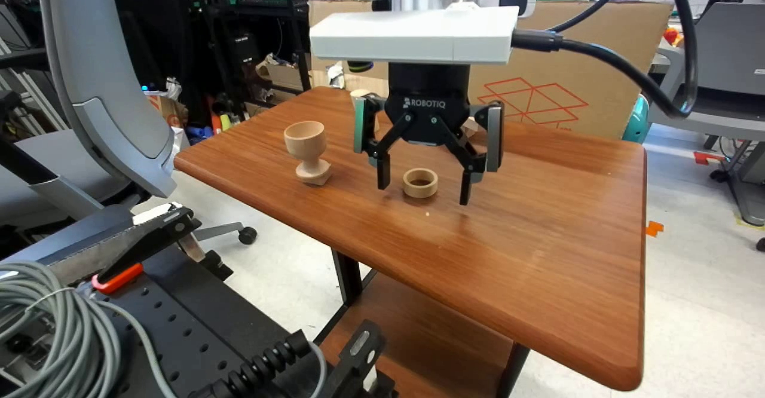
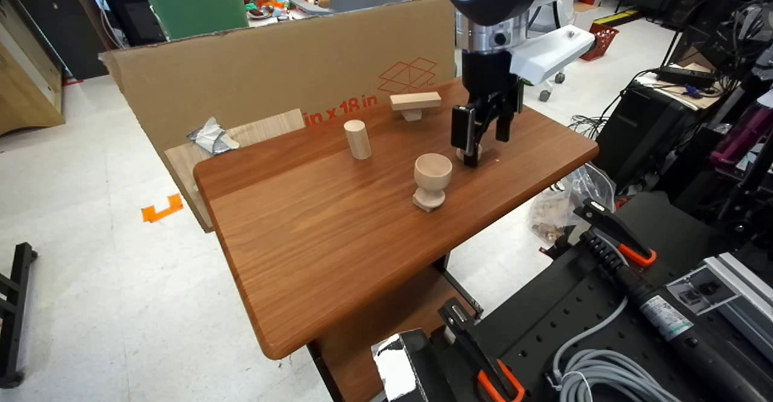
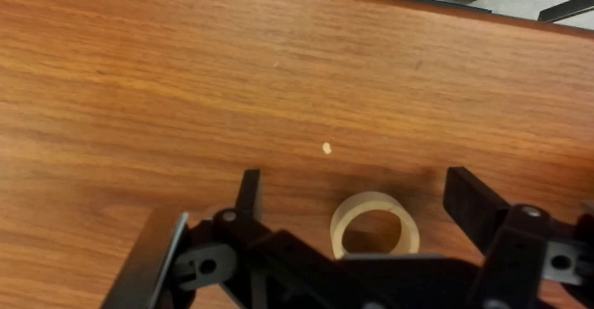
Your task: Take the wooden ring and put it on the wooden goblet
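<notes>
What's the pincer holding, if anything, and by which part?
Nothing. The pincer is open, apart from the wooden ring, which lies on the table.

In an exterior view, white lettering [image 1: 428, 104] on the black gripper [image 1: 424, 193] above the table [image 1: 550, 224] reads "ROBOTIQ", a small logo [image 1: 407, 103] beside it. Behind the table's far edge, brown cardboard [image 2: 272, 64] bears the red print [image 2: 351, 105] "in x 18 in" and, in both exterior views, a red figure of linked diamonds [image 2: 407, 75]. Beyond the near edge, a label [image 2: 666, 317] on a black cylindrical device [image 2: 706, 360] is too small to read.
</notes>
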You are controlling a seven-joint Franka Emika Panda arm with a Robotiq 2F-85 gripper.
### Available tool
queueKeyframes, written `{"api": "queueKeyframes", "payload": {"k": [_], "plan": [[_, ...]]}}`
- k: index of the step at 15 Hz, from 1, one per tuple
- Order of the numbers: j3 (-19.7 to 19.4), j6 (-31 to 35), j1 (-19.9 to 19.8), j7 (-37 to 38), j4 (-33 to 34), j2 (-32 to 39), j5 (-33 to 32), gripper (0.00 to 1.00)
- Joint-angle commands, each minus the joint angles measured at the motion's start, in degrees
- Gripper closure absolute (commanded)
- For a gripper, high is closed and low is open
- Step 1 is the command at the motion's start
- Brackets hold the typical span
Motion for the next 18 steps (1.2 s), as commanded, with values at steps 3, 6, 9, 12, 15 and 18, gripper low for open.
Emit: {"api": "queueKeyframes", "payload": {"k": [3,6,9,12,15,18], "plan": [[0.49,-0.63,0.41,-0.26,2.79,2.27,-1.11,0.25],[1.39,-0.53,0.17,-1.12,2.68,1.91,-0.53,0.44],[1.85,-0.10,0.13,-1.85,2.52,1.39,-0.59,0.66],[2.22,-0.28,0.07,-2.38,2.56,0.69,-0.28,0.80],[2.81,0.28,-0.04,-1.86,1.26,-1.26,0.58,0.80],[4.64,-1.55,-1.11,-2.74,-1.49,-6.27,3.93,0.80]]}}
